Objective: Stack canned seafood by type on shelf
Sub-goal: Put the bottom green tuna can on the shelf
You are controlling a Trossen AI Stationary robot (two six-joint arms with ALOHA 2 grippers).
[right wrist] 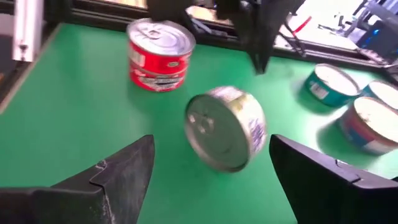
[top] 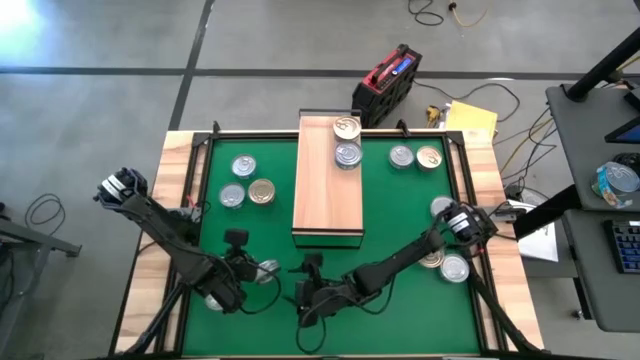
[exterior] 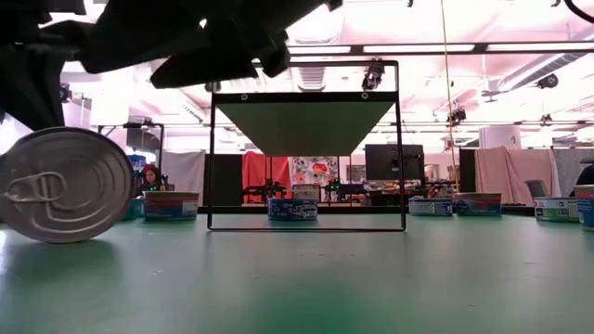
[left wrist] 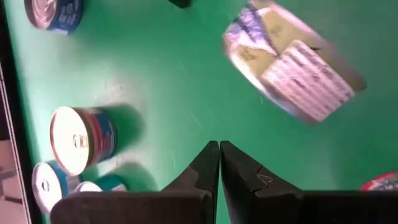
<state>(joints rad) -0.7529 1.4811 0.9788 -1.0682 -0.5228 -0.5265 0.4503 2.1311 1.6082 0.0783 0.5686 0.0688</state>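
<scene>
One silver-lidded can (right wrist: 225, 127) stands on its rim on the green mat, lid toward the near edge (exterior: 65, 186), also seen near the front left (top: 268, 268). My right gripper (right wrist: 211, 149) is open, its fingers level and short of this can on either side. My left gripper (left wrist: 219, 158) is shut, pointing steeply down just left of the can (left wrist: 292, 62), apart from it. A red can (right wrist: 159, 53) stands upright beyond. The shelf (top: 328, 190) carries two cans (top: 347, 140) at its far end.
Three cans (top: 245, 185) sit on the mat left of the shelf, two (top: 414, 157) at the far right, and several (top: 445, 255) under the right arm. The mat's wooden border (top: 180, 190) rings the work area. Open mat lies in front of the shelf.
</scene>
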